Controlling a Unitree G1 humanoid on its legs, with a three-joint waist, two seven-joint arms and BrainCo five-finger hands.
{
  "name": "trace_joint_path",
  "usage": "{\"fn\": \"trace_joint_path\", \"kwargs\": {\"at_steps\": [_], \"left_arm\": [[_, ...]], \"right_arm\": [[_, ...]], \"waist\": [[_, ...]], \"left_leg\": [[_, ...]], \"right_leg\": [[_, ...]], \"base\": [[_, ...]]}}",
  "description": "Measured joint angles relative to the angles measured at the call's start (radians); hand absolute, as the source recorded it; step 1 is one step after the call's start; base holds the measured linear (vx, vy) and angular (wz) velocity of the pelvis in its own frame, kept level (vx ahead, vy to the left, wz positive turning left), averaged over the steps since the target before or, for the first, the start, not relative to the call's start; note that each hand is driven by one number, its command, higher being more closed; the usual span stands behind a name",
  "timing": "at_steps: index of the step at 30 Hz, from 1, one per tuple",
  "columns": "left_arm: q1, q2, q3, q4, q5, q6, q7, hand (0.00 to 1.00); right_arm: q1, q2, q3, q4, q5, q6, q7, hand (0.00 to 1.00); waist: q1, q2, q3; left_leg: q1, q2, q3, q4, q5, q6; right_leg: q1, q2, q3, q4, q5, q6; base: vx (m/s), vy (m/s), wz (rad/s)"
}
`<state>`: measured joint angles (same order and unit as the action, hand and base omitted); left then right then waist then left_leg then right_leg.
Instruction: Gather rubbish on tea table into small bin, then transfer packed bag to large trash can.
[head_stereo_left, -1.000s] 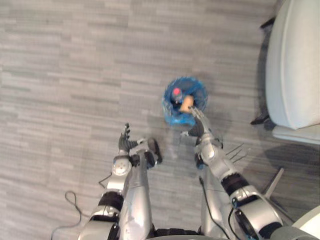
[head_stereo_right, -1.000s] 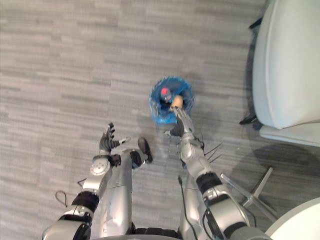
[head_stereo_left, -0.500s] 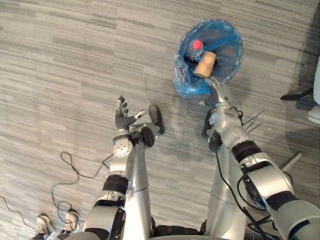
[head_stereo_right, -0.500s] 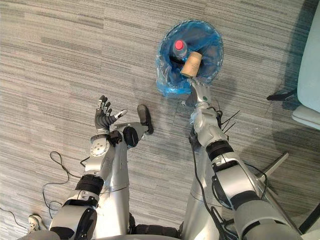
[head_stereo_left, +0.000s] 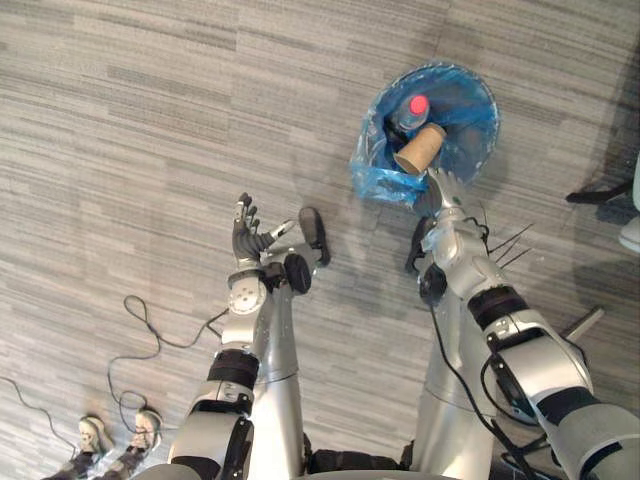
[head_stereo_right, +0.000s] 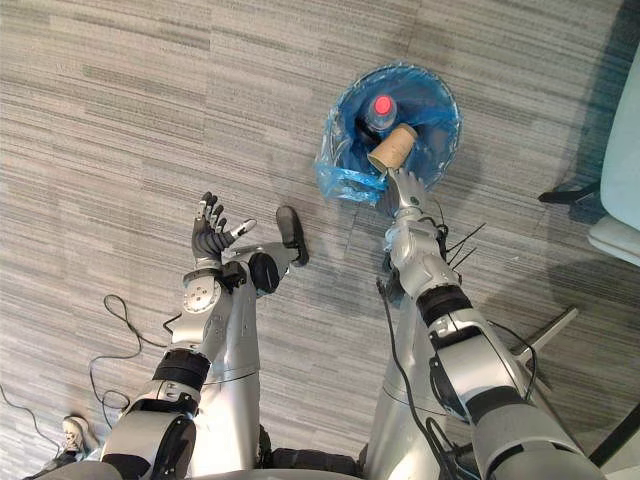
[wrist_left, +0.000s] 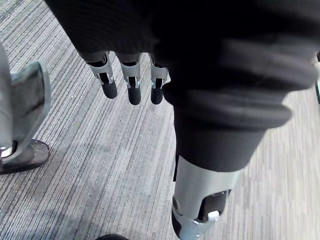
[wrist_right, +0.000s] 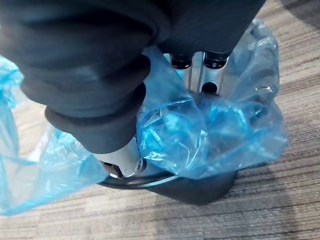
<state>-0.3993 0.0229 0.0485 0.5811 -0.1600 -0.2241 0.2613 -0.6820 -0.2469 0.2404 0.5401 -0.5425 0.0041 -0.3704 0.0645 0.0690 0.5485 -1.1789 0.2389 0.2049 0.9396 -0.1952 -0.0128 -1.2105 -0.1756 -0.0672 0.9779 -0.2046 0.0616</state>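
Grey striped carpet (head_stereo_left: 120, 120) covered the floor under both of my arms. My right hand (head_stereo_left: 447, 195) was at the near rim of the small bin (wrist_right: 200, 192), pressed into the blue bag (head_stereo_left: 470, 110) that lined it. The bag's crumpled plastic lay over the front of that hand, so I could not tell whether it was closed on the bag or merely resting against it. Just beyond that hand, inside the bag, a brown paper cup lay tilted against the rim. A bottle (head_stereo_left: 415, 108) with a red cap stood behind the cup, deeper in the bin. My left hand (head_stereo_left: 245, 235) was raised over bare carpet, well apart from the bin, on the other side of my right hand. Its fingers (wrist_left: 132, 87) were straight and spread, holding nothing.
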Motion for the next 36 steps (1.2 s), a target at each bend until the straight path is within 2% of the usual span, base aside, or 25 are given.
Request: {"fn": "trace_joint_path", "kwargs": {"at_steps": [3, 4, 5, 8, 12, 13, 16, 19, 22, 24, 25, 27, 28, 29, 30, 31, 32, 33, 34, 35, 36], "left_arm": [[0.054, 0.001, -0.001, -0.001, 0.017, 0.022, 0.0, 0.0], [0.067, 0.001, -0.003, -0.002, 0.018, 0.024, 0.0, 0.0], [0.11, 0.004, -0.017, -0.002, 0.025, 0.027, -0.002, 0.0], [0.18, 0.005, -0.038, -0.003, 0.052, 0.037, -0.019, 0.0], [0.26, 0.015, -0.058, -0.003, 0.096, 0.055, -0.045, 0.0], [0.299, 0.019, -0.067, -0.001, 0.099, 0.061, -0.051, 0.0], [0.348, 0.034, -0.089, 0.053, 0.13, 0.061, -0.072, 0.0], [0.367, 0.061, -0.105, 0.109, 0.162, 0.062, -0.088, 0.0], [0.387, 0.091, -0.124, 0.118, 0.177, 0.061, -0.097, 0.0], [0.391, 0.107, -0.124, 0.118, 0.176, 0.06, -0.107, 0.0], [0.39, 0.116, -0.124, 0.118, 0.175, 0.059, -0.107, 0.0], [0.398, 0.123, -0.122, 0.115, 0.174, 0.059, -0.107, 0.0], [0.403, 0.119, -0.121, 0.114, 0.174, 0.051, -0.11, 0.0], [0.408, 0.129, -0.123, 0.108, 0.174, 0.05, -0.111, 0.0], [0.418, 0.128, -0.123, 0.098, 0.174, 0.05, -0.112, 0.0], [0.44, 0.129, -0.123, 0.066, 0.174, 0.05, -0.116, 0.0], [0.454, 0.13, -0.122, 0.045, 0.174, 0.05, -0.118, 0.0], [0.486, 0.13, -0.121, -0.006, 0.173, 0.05, -0.123, 0.0], [0.511, 0.134, -0.109, -0.049, 0.171, 0.046, -0.125, 0.0], [0.52, 0.129, -0.1, -0.07, 0.17, 0.044, -0.126, 0.0], [0.545, 0.119, -0.097, -0.119, 0.17, 0.038, -0.127, 0.0]], "right_arm": [[0.101, 0.056, -0.027, -0.113, 0.127, -0.024, 0.002, 1.0], [0.124, 0.067, -0.031, -0.136, 0.155, -0.026, 0.003, 1.0], [0.188, 0.095, -0.034, -0.187, 0.208, -0.035, 0.004, 1.0], [0.293, 0.132, -0.034, -0.284, 0.261, -0.04, 0.016, 1.0], [0.47, 0.171, -0.01, -0.424, 0.314, -0.07, 0.07, 1.0], [0.526, 0.181, 0.009, -0.451, 0.316, -0.079, 0.091, 1.0], [0.583, 0.186, 0.015, -0.45, 0.316, -0.107, 0.124, 1.0], [0.603, 0.177, 0.011, -0.45, 0.314, -0.12, 0.162, 1.0], [0.599, 0.152, 0.011, -0.455, 0.304, -0.127, 0.182, 1.0], [0.596, 0.149, 0.015, -0.483, 0.302, -0.127, 0.185, 1.0], [0.59, 0.15, 0.016, -0.504, 0.295, -0.133, 0.189, 1.0], [0.575, 0.143, 0.035, -0.524, 0.292, -0.134, 0.197, 1.0], [0.568, 0.136, 0.05, -0.538, 0.274, -0.138, 0.197, 1.0], [0.569, 0.129, 0.051, -0.545, 0.258, -0.145, 0.197, 1.0], [0.57, 0.13, 0.056, -0.546, 0.255, -0.152, 0.199, 1.0], [0.569, 0.131, 0.062, -0.558, 0.253, -0.157, 0.199, 1.0], [0.567, 0.13, 0.068, -0.564, 0.253, -0.161, 0.198, 1.0], [0.554, 0.123, 0.089, -0.566, 0.253, -0.175, 0.199, 1.0], [0.525, 0.107, 0.114, -0.565, 0.253, -0.179, 0.199, 1.0], [0.507, 0.099, 0.128, -0.565, 0.253, -0.181, 0.199, 1.0], [0.457, 0.072, 0.142, -0.565, 0.253, -0.193, 0.199, 1.0]], "waist": [[-0.009, -0.003, -0.001], [-0.009, -0.003, -0.001], [-0.013, -0.008, -0.004], [-0.023, -0.024, -0.012], [-0.027, -0.077, -0.057], [-0.033, -0.1, -0.113], [-0.051, -0.105, -0.212], [-0.056, -0.113, -0.266], [-0.055, -0.119, -0.275], [-0.054, -0.121, -0.275], [-0.061, -0.123, -0.275], [-0.062, -0.127, -0.275], [-0.062, -0.123, -0.273], [-0.069, -0.129, -0.273], [-0.071, -0.131, -0.274], [-0.069, -0.132, -0.275], [-0.064, -0.134, -0.276], [-0.042, -0.143, -0.282], [-0.019, -0.139, -0.285], [-0.009, -0.132, -0.296], [0.01, -0.114, -0.311]], "left_leg": [[0.112, -0.001, 0.017, -0.104, 0.018, -0.026], [0.141, -0.001, 0.022, -0.126, 0.022, -0.029], [0.229, -0.001, 0.032, -0.187, 0.042, -0.029], [0.379, -0.002, 0.048, -0.265, 0.063, -0.029], [0.59, -0.006, 0.078, -0.375, 0.08, -0.022], [0.651, -0.013, 0.091, -0.416, 0.084, -0.028], [0.746, -0.028, 0.1, -0.496, 0.09, -0.036], [0.831, -0.049, 0.119, -0.568, 0.097, -0.039], [0.892, -0.069, 0.119, -0.599, 0.099, -0.037], [0.903, -0.079, 0.13, -0.607, 0.098, -0.036], [0.903, -0.085, 0.142, -0.6, 0.09, -0.024], [0.907, -0.083, 0.154, -0.587, 0.087, -0.014], [0.918, -0.067, 0.176, -0.607, 0.088, 0.013], [0.927, -0.074, 0.168, -0.606, 0.093, 0.024], [0.932, -0.078, 0.159, -0.607, 0.093, 0.03], [0.936, -0.087, 0.144, -0.606, 0.103, 0.038], [0.935, -0.091, 0.141, -0.605, 0.11, 0.038], [0.927, -0.099, 0.144, -0.602, 0.128, 0.033], [0.904, -0.1, 0.146, -0.604, 0.153, 0.028], [0.886, -0.102, 0.146, -0.618, 0.175, 0.022], [0.827, -0.085, 0.144, -0.665, 0.226, 0.015]], "right_leg": [[0.114, 0.0, -0.023, -0.101, 0.023, -0.005], [0.145, 0.001, -0.029, -0.126, 0.031, -0.005], [0.237, 0.003, -0.047, -0.193, 0.051, -0.011], [0.392, 0.016, -0.059, -0.29, 0.079, -0.011], [0.606, 0.036, -0.064, -0.429, 0.11, -0.012], [0.662, 0.04, -0.063, -0.478, 0.118, -0.008], [0.773, 0.06, -0.058, -0.607, 0.155, 0.002], [0.855, 0.068, -0.032, -0.707, 0.193, 0.014], [0.904, 0.073, 0.015, -0.774, 0.241, 0.026], [0.907, 0.072, 0.048, -0.805, 0.278, 0.033], [0.897, 0.067, 0.054, -0.807, 0.301, 0.037], [0.85, 0.068, 0.039, -0.761, 0.353, 0.035], [0.822, 0.055, 0.008, -0.61, 0.257, -0.001], [0.803, 0.034, -0.027, -0.357, 0.126, -0.039], [0.814, 0.029, -0.033, -0.264, 0.088, -0.023], [0.853, 0.029, -0.035, -0.148, 0.036, 0.012], [0.883, 0.032, -0.035, -0.124, 0.019, 0.026], [0.949, 0.033, -0.039, -0.145, -0.037, 0.043], [0.98, 0.044, -0.053, -0.265, -0.089, 0.034], [0.984, 0.058, -0.064, -0.333, -0.1, 0.024], [0.989, 0.096, -0.09, -0.488, -0.119, -0.024]], "base": [[-0.05, -0.067, 0.02], [0.01, -0.067, -0.01], [0.03, -0.045, -0.08], [0.09, -0.042, -0.17], [0.2, -0.017, -0.17], [0.2, 0.003, -0.12], [0.21, 0.031, -0.16], [0.15, 0.057, -0.25], [0.06, 0.06, -0.47], [-0.03, 0.084, -0.53], [-0.1, 0.117, -0.6], [-0.19, 0.1, -0.68], [-0.26, 0.036, -0.27], [-0.25, 0.014, -0.04], [-0.19, -0.014, 0.36], [-0.14, -0.039, 0.32], [-0.19, -0.085, 0.25], [-0.22, -0.105, 0.0], [-0.24, -0.089, -0.15], [-0.3, -0.083, -0.31], [-0.19, -0.042, -0.19]]}}
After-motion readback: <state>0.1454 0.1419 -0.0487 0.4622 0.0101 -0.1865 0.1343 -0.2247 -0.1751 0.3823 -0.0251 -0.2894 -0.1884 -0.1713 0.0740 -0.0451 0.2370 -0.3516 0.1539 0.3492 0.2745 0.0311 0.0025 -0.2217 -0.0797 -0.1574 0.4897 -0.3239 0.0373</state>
